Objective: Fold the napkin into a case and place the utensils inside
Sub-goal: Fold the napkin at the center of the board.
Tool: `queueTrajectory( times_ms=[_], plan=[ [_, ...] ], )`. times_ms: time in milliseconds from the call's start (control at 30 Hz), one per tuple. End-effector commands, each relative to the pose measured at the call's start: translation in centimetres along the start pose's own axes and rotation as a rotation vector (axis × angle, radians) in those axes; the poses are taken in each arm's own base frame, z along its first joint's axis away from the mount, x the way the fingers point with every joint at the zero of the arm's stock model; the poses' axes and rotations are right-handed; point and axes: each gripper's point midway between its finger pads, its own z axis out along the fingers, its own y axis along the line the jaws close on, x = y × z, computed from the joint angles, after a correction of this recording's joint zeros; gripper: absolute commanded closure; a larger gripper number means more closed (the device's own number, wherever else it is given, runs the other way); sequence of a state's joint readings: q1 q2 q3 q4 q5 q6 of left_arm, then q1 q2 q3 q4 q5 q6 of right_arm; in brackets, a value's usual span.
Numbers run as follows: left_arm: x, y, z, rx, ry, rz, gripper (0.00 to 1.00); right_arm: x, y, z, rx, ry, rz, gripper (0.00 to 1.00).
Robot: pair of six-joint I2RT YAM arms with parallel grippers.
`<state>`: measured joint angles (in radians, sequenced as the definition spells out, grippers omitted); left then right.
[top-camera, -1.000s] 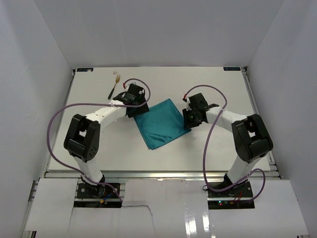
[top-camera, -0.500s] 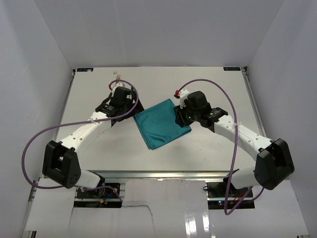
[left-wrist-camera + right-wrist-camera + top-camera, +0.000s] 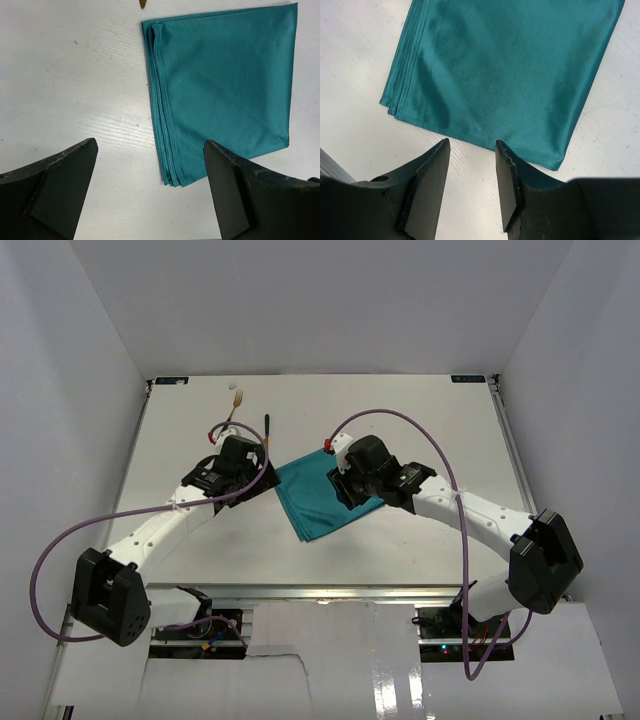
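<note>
Napkin (image 3: 310,506) lies folded into a layered square on the surface (image 3: 420,420) between both arms, so the folding looks mostly done. Knife (image 3: 268,430) and fork (image 3: 236,398) lie bare beyond it, not yet inside. Left tool (image 3: 150,150) is spread wide and right tool (image 3: 472,145) half spread; neither pinches anything. No writing is readable.

Likely a lab, white enclosure (image 3: 320,310), table (image 3: 450,420)

Napkin (image 3: 305,508): right portion being covered by right arm (image 3: 375,472), top view. Knife (image 3: 267,428): blade being hidden behind left arm (image 3: 235,458); being cropped to a tip at left wrist view's upper edge.
</note>
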<state>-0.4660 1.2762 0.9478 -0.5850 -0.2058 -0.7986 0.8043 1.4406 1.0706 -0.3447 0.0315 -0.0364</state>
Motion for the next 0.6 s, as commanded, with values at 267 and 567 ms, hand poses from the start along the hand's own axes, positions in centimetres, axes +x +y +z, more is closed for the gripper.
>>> queueTrajectory(
  times_ms=[267, 567],
  plan=[
    [-0.1, 1.9, -2.0, -0.032, -0.043, -0.030, 0.02, -1.1, 3.1, 0.8, -0.037, 0.000, -0.081, 0.51],
    [-0.1, 2.5, -2.0, -0.059, -0.046, -0.035, 0.02, -0.2, 5.6, 3.2, -0.086, 0.059, -0.138, 0.50]
  ],
)
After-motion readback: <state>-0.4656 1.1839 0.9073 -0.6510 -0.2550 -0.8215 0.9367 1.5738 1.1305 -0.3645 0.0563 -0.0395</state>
